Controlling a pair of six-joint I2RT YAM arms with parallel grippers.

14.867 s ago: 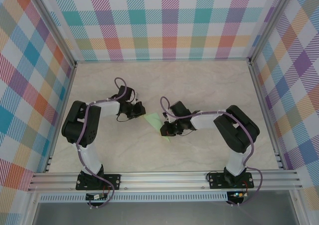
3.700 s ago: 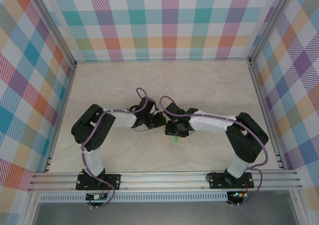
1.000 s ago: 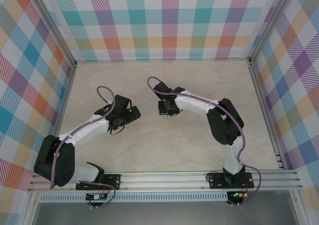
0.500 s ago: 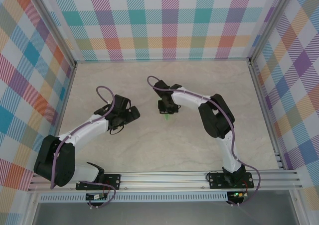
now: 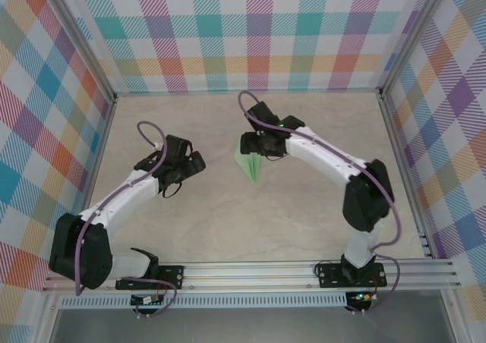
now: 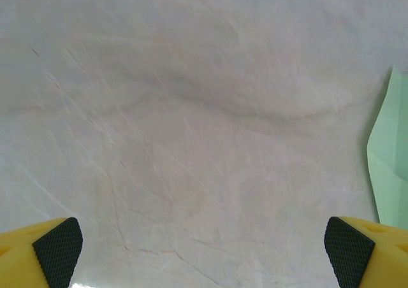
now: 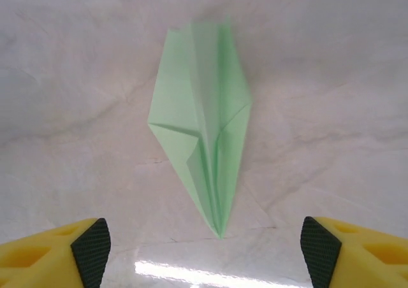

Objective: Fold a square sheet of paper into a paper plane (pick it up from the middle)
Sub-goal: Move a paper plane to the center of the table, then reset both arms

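Let go a moment ago, the paper plane (image 7: pixel 203 135) lies flat on the worktop (image 5: pixel 304 221) below the right tool (image 7: pixel 204 244), now spread wide and empty like the left tool (image 6: pixel 204 246), suggesting the folding is done.

**Left wrist view.** The 3 o'clock edge is cutting off the paper plane (image 6: pixel 390 167), leaving a pale green strip showing. The bottom edge is cropping the left gripper's (image 6: pixel 204 255) fingers (image 6: pixel 57 243) at 7 and 5 o'clock.

**Right wrist view.** The bottom edge is likewise cropping the right gripper's (image 7: pixel 204 248) fingers (image 7: pixel 90 244) at 7 and 5 o'clock.

**Top view.** The right gripper is possibly overlapping the paper plane's wide end at 12 o'clock, and its creases are reading too small to trace.
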